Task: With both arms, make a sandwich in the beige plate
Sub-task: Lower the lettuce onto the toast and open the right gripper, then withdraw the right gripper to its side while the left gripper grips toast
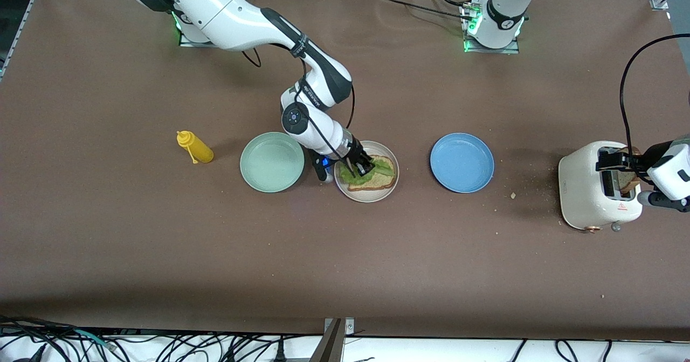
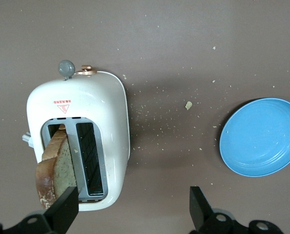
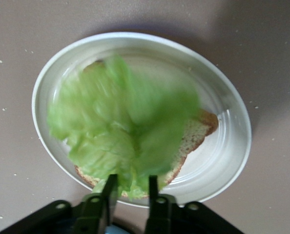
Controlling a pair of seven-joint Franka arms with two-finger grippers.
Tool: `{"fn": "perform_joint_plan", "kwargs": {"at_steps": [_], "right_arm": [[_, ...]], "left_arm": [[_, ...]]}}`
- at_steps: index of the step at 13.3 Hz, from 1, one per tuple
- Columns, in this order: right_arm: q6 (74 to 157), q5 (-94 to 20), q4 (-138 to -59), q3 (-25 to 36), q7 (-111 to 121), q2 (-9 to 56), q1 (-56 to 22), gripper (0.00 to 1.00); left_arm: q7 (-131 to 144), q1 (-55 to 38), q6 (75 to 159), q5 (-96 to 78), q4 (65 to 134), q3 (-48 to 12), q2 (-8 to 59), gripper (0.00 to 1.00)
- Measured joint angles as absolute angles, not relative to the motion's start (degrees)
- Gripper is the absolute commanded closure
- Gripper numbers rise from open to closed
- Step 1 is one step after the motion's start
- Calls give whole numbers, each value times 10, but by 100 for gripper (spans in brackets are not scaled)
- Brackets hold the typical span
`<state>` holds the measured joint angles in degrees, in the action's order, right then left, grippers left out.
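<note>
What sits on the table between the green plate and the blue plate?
The beige plate holding toast and lettuce, with the right tool on it; front view.

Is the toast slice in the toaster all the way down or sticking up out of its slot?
Sticking up. The toast slice rises tilted out of one slot of the toaster; the other slot is empty.

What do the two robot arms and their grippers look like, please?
Both arms are glossy white with black joints and black cables along them; green lights glow at their bases. The right gripper and left gripper are black, each with two flat fingers.
</note>
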<state>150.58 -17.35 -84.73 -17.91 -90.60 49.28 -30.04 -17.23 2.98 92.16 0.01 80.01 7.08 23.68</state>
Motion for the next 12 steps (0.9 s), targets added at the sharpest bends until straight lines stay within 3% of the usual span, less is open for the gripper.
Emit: {"fn": "perform_joint_plan", "kwargs": {"at_steps": [7,12], "right_arm": [[1487,-165,-839,-180,-906,466,-284,1],[1264,-161,-832,-181,-860,353,-220,1]], "left_arm": [[-172,30,922,0,800,72,237,0],[-172,30,922,0,800,73,237,0]]}}
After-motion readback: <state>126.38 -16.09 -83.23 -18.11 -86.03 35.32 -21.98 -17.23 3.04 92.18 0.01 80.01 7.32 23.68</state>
